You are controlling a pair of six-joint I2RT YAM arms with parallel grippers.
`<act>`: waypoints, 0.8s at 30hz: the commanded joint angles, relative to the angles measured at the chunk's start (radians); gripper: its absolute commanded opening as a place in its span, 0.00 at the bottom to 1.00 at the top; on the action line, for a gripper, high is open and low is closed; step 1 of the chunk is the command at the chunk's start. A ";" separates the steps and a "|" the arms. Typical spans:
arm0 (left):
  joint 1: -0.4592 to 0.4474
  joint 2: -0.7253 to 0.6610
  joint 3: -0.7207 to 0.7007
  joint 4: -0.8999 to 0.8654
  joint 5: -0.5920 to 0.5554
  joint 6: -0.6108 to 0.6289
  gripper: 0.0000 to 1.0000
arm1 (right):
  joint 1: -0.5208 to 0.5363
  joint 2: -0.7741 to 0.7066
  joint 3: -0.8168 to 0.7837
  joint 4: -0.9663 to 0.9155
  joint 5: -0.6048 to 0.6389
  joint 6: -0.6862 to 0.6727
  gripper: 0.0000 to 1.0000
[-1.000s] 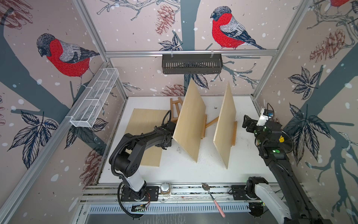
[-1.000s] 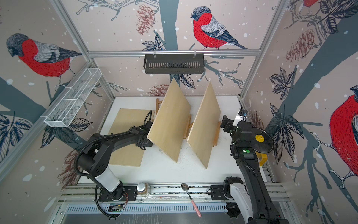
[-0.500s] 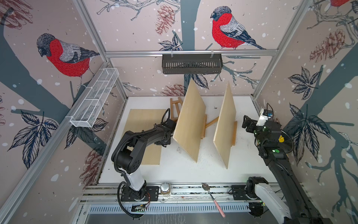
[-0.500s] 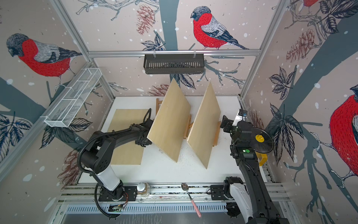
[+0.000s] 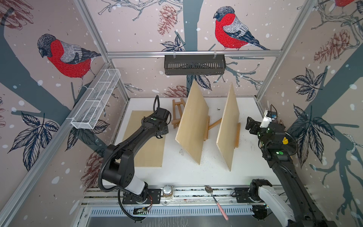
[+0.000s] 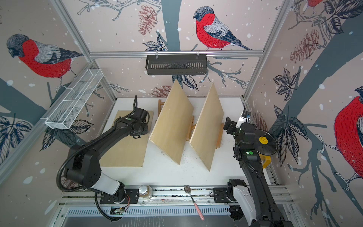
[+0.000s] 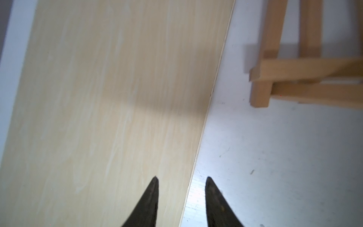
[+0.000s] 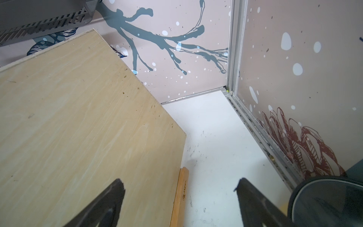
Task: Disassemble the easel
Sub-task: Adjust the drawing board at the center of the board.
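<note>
Easel frames of pale wood stand on the white table (image 5: 176, 173). A bare easel (image 5: 177, 115) is at the back, just beside the far corner of the flat board (image 5: 151, 155), which lies on the table's left part. The middle easel (image 5: 207, 127) carries the middle board (image 5: 193, 125), which leans upright on it. The right easel (image 5: 237, 135) carries the right board (image 5: 227, 127) in the same way. Both top views show the two standing boards side by side and apart.

The left gripper (image 7: 181, 178) hangs over the flat board's edge nearest the bare easel. In the left wrist view its fingers (image 7: 153, 196) are parted a little, one above the board and one above bare table. Nothing is between them. The bare easel's crossbar (image 7: 294, 68) shows ahead of them, blurred.

The right gripper (image 8: 180, 180) sits near the outer side of the right board, level with that easel's ledge (image 8: 180, 192). Its fingers (image 8: 110, 198) are spread wide and hold nothing. One is over the board's face and the other over the table.

A spoon (image 5: 214, 198) lies on the front rail.
</note>
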 commanded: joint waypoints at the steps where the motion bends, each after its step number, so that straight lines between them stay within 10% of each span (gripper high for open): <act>1: 0.028 -0.015 0.080 -0.009 0.038 0.049 0.39 | 0.001 0.004 0.007 0.027 0.002 0.008 0.91; 24: 0.103 0.726 0.825 0.039 0.302 0.060 0.39 | 0.004 0.079 0.103 0.000 0.022 -0.011 0.92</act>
